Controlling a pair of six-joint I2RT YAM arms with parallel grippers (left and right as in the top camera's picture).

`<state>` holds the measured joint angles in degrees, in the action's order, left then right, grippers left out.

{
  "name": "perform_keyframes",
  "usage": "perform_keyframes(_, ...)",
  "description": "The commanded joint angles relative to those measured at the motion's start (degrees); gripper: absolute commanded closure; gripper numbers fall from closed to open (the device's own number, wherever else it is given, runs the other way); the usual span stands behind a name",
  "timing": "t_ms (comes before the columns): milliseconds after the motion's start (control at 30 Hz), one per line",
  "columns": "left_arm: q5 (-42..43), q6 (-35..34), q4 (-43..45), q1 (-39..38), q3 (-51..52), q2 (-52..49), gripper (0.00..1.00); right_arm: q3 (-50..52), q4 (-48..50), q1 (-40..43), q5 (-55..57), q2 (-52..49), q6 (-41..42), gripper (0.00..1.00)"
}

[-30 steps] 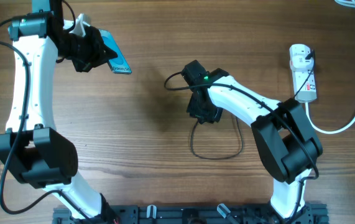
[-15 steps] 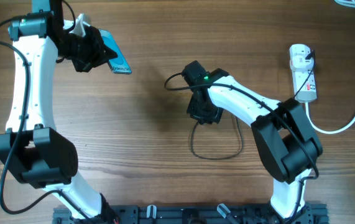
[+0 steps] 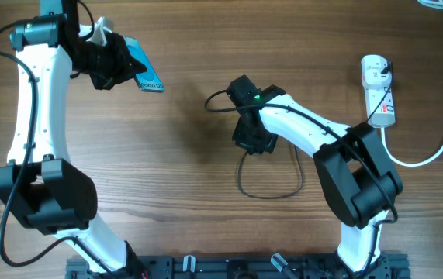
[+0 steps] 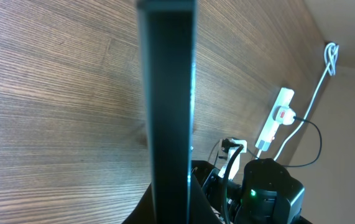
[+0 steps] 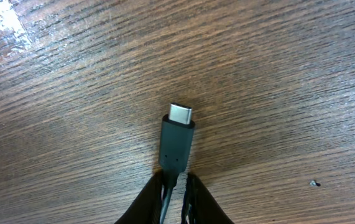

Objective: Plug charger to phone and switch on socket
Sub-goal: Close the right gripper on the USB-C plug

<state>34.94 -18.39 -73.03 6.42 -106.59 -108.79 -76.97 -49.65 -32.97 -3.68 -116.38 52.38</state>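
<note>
My left gripper [image 3: 116, 66] is shut on the phone [image 3: 147, 68], holding it on edge above the far left of the table. In the left wrist view the phone [image 4: 166, 93] shows as a dark upright slab with a thin teal line. My right gripper [image 3: 254, 141] is low over the table middle, closing on the charger cable just behind its black connector [image 5: 177, 138], whose metal tip points away from the fingers. The cable loops [image 3: 268, 182] on the table below it. The white socket strip [image 3: 379, 89] lies at the far right, a plug in its far end.
The socket's thick white cord [image 3: 438, 151] curves along the right edge toward the back. The socket also shows in the left wrist view [image 4: 275, 119]. Arm bases and a black rail [image 3: 229, 267] sit at the front edge.
</note>
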Motion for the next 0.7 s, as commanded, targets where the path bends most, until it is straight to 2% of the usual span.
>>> perform_keyframes(0,0.5,-0.3,0.4,-0.2,-0.3,0.3,0.96,0.5,0.4,-0.2,-1.3,-2.7,0.7,0.87)
perform_keyframes(667,0.5,-0.3,0.2,-0.2,-0.3,0.3,0.96,0.5,0.6,-0.2,0.8,-2.7,0.5,0.89)
